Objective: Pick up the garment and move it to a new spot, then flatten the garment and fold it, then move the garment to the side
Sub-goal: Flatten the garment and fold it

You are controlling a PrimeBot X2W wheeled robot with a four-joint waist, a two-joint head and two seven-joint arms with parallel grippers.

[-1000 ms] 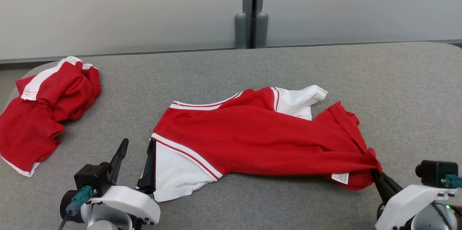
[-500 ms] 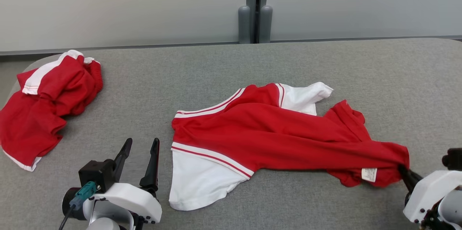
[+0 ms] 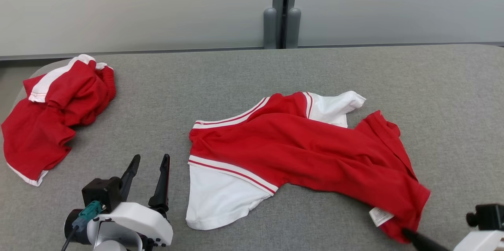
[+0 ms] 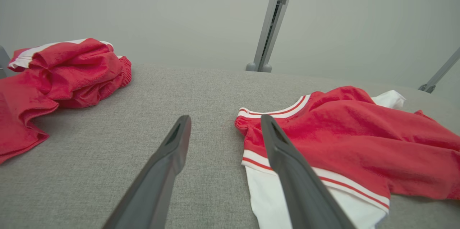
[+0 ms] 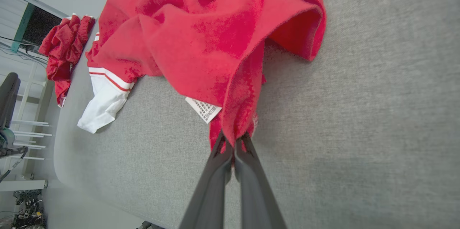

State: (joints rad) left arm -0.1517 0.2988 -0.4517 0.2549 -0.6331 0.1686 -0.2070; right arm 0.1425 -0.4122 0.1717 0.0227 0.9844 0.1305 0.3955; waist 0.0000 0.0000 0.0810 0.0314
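Note:
The garment [image 3: 299, 148] is a red top with white sleeves and striped trim, spread across the middle of the grey table [image 3: 220, 81]. My right gripper [image 3: 405, 233] at the lower right is shut on its red hem corner, beside a white label [image 3: 380, 216]; the right wrist view shows that gripper [image 5: 233, 139] pinching the fabric of the garment [image 5: 215, 31]. My left gripper [image 3: 149, 162] stands open at the lower left, just left of a white sleeve [image 3: 216, 201], with nothing between its fingers. In the left wrist view the left gripper [image 4: 224, 123] sits beside the garment [image 4: 345, 132].
A second red and white garment [image 3: 51, 109] lies crumpled at the table's far left edge, and it appears as a heap [image 4: 61, 74] in the left wrist view. A grey partition wall with a post [image 3: 281, 10] backs the table.
My right gripper has pulled the hem corner toward the near right edge, dragging the garment rightward away from my left gripper. The head camera has shifted a little.

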